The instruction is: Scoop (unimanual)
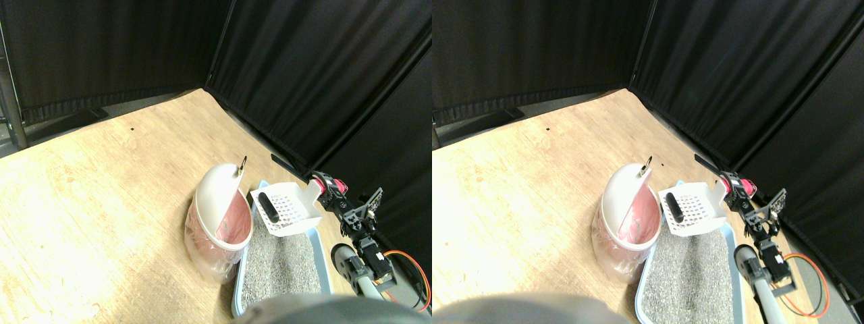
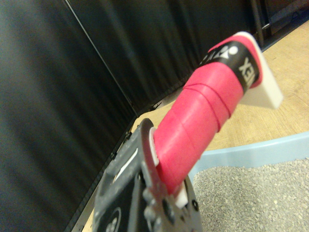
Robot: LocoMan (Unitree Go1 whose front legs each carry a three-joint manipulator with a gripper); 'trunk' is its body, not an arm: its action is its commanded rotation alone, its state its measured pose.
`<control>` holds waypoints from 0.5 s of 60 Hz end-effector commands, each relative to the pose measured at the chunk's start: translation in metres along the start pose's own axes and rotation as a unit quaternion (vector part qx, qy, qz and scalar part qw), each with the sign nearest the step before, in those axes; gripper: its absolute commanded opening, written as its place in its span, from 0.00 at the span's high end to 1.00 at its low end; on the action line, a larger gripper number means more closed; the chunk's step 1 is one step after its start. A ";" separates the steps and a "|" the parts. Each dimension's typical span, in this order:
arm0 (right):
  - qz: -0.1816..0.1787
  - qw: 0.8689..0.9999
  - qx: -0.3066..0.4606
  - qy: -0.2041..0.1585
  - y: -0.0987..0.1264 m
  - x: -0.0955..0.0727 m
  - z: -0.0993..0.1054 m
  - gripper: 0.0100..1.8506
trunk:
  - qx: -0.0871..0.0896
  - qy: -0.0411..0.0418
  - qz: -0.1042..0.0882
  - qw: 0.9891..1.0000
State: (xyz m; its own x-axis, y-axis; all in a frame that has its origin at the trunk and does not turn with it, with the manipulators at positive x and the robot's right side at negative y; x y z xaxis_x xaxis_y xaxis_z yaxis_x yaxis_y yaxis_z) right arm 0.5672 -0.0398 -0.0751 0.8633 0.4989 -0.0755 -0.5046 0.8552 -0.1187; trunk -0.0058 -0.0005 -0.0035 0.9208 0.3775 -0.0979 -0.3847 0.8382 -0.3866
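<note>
Litter tray (image 1: 317, 250) nearest; scoop (image 1: 287, 210) with dark lump (image 1: 268, 207), handle clamped in right tool (image 1: 329, 192), raised just right of bin (image 1: 219, 223).

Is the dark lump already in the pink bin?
No, the dark lump lies in the white scoop, raised above the litter tray beside the bin.

Tight on the right, open floor on the left

The black curtain wall (image 1: 317, 74) runs close behind the raised white slotted plastic scoop (image 1: 287, 210) and the right arm's tool (image 1: 329, 187). The white domed bin with pink liner (image 1: 219, 216) stands just beside the pale blue litter tray (image 1: 259, 196), blocking that side. The pale wooden floor (image 1: 101, 196) beyond the bin lies open.
</note>
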 end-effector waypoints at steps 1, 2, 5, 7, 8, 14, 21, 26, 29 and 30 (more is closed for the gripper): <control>0.023 0.999 -0.029 -0.020 0.007 0.004 0.011 0.97 | -0.039 0.002 0.026 0.999; 0.024 0.999 -0.033 -0.019 0.008 0.004 0.011 0.97 | -0.039 0.002 0.026 0.999; 0.037 0.998 -0.043 -0.019 0.010 0.006 0.011 0.97 | -0.041 0.002 0.027 0.999; 0.038 0.998 -0.044 -0.017 0.011 0.007 0.011 0.97 | -0.042 0.002 0.028 0.999; 0.037 0.998 -0.044 -0.014 0.011 0.007 0.012 0.97 | -0.043 0.002 0.028 0.999; 0.037 0.997 -0.064 0.000 0.015 0.008 0.011 0.97 | -0.044 0.002 0.029 0.999; 0.056 0.994 -0.097 0.005 0.021 0.011 0.011 0.97 | -0.045 0.003 0.030 0.999; 0.047 0.993 -0.104 0.021 0.025 0.012 0.012 0.97 | -0.045 0.001 0.030 0.999; 0.044 0.993 -0.110 0.027 0.027 0.012 0.012 0.97 | -0.045 0.001 0.030 0.999; 0.044 0.993 -0.110 0.027 0.027 0.012 0.012 0.97 | -0.045 0.001 0.030 0.999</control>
State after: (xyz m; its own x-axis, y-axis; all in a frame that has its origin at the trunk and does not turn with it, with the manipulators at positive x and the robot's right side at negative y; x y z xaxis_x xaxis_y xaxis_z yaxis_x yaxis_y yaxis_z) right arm 0.5661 -0.0189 -0.0786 0.8251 0.5269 -0.2038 -0.5649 0.7654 -0.3081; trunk -0.0060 0.0000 -0.0030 0.9206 0.3769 -0.1025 -0.3858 0.8368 -0.3884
